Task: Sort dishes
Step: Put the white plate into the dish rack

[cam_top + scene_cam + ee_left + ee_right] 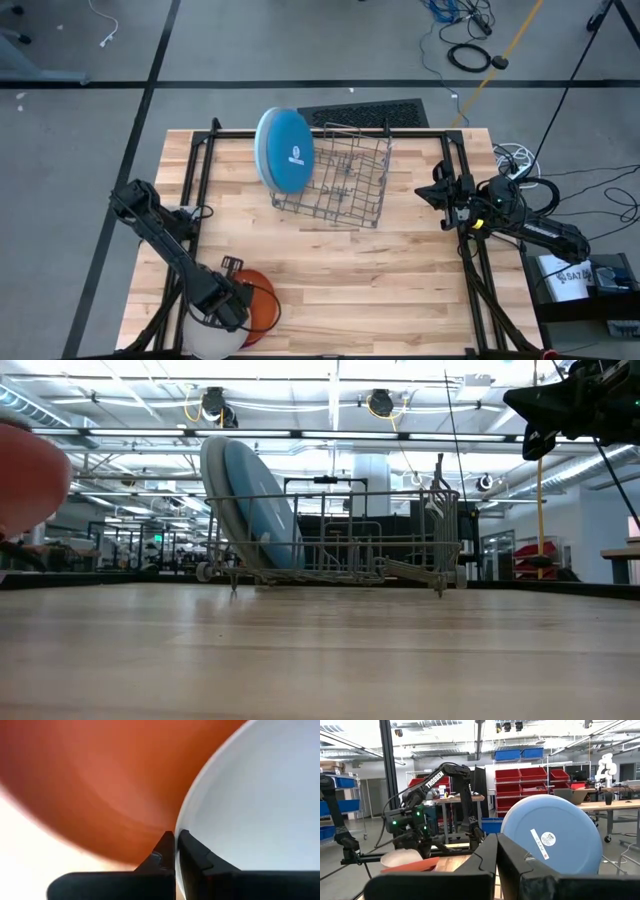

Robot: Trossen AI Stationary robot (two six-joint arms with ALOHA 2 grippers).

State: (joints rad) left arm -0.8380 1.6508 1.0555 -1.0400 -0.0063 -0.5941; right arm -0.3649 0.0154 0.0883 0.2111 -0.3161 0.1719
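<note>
An orange plate (262, 300) and an off-white plate (205, 338) lie side by side at the table's near left corner. In the left wrist view the off-white plate (260, 795) overlaps the orange one (100, 785). My left gripper (235, 300) points down over where they meet, shut on the off-white plate's rim. A darker blue plate (290, 152) and a paler one (214, 485) stand on edge in the left end of the grey wire rack (345, 180). My right gripper (425, 190) waits shut and empty, raised at the table's right side. My left gripper pinches the off-white plate's rim (179, 826) between its two fingers, on the side next to the orange plate. The fingers come from above, pointing down. One fingertip (166, 845) is on the orange plate's side and the other is over the off-white plate. Whether the plate is lifted cannot be told.
Black frame rails (195, 170) run along the table's left and right sides and its far edge. The rack (340, 540) stands at the far middle. Bare wood (380, 280) lies between the rack and the near edge. Cables and a box (565, 275) sit beyond the right edge.
</note>
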